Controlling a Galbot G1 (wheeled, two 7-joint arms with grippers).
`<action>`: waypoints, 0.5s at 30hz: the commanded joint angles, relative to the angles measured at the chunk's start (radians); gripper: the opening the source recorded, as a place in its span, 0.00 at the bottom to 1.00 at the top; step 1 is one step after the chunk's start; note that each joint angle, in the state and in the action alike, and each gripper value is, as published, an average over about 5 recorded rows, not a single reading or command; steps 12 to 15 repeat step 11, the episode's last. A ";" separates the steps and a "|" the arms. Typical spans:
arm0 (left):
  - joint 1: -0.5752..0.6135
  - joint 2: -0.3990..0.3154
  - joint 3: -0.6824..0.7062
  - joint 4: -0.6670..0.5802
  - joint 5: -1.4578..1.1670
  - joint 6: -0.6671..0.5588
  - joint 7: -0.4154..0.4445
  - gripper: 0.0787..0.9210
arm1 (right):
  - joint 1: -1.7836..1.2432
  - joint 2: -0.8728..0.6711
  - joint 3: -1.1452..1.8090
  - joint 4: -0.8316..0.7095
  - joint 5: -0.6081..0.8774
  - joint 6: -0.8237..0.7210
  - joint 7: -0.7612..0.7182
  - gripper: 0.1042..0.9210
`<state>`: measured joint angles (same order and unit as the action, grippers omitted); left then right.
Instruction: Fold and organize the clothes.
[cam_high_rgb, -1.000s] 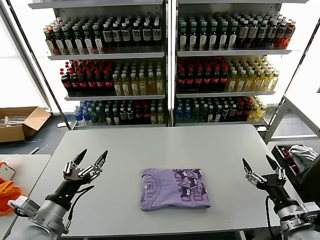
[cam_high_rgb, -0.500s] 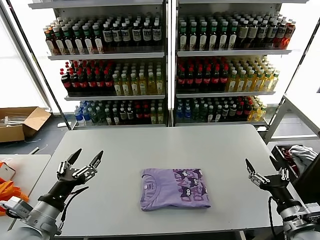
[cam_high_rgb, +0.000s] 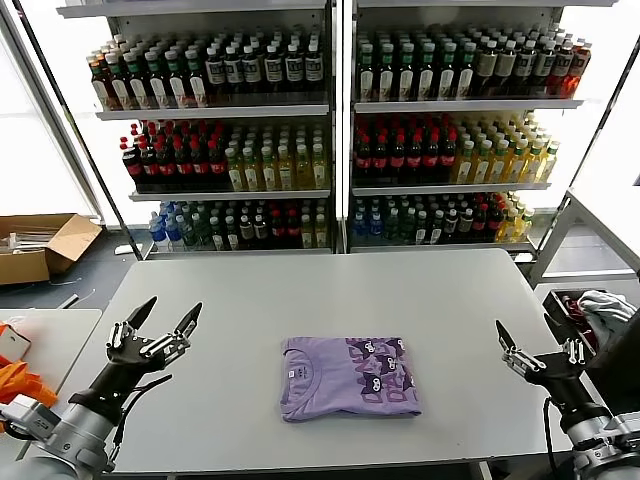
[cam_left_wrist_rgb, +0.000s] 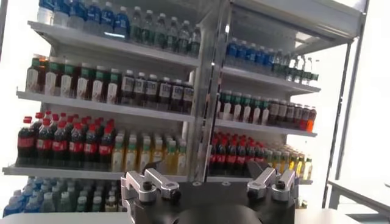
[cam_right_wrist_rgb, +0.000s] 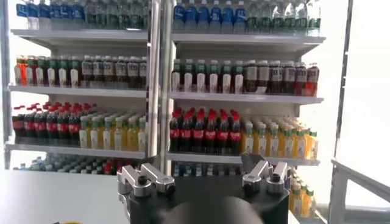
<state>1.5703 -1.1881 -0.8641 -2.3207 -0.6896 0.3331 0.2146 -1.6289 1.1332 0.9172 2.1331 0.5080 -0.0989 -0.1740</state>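
A lavender T-shirt (cam_high_rgb: 347, 377) lies folded into a neat rectangle at the middle front of the grey table (cam_high_rgb: 330, 300), dark purple print on its right half and a small neck label on its left. My left gripper (cam_high_rgb: 162, 315) is open and empty, raised at the table's left front edge, well left of the shirt. My right gripper (cam_high_rgb: 525, 336) is open and empty, raised at the table's right front edge, well right of the shirt. Both wrist views look at the drink shelves and show only the gripper bases (cam_left_wrist_rgb: 210, 192) (cam_right_wrist_rgb: 204, 182), not the shirt.
Tall shelves of bottled drinks (cam_high_rgb: 330, 130) stand behind the table. A cardboard box (cam_high_rgb: 45, 245) sits on the floor at the left. A bin with white cloth (cam_high_rgb: 600, 310) is at the right. Orange fabric (cam_high_rgb: 15, 385) lies on a side table at the left.
Both arms have moved only slightly outward, away from the shirt. The left gripper moved left, the right gripper right. The shirt has not moved.
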 joint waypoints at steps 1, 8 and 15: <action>0.033 0.003 0.052 0.000 0.110 -0.045 -0.003 0.88 | -0.006 0.001 0.022 -0.011 0.011 0.026 -0.052 0.88; 0.029 0.009 0.072 0.056 0.172 -0.100 -0.004 0.88 | -0.021 0.004 0.023 -0.023 -0.002 0.060 -0.095 0.88; 0.026 0.013 0.063 0.070 0.174 -0.106 -0.003 0.88 | -0.023 0.006 0.026 -0.028 0.000 0.067 -0.100 0.88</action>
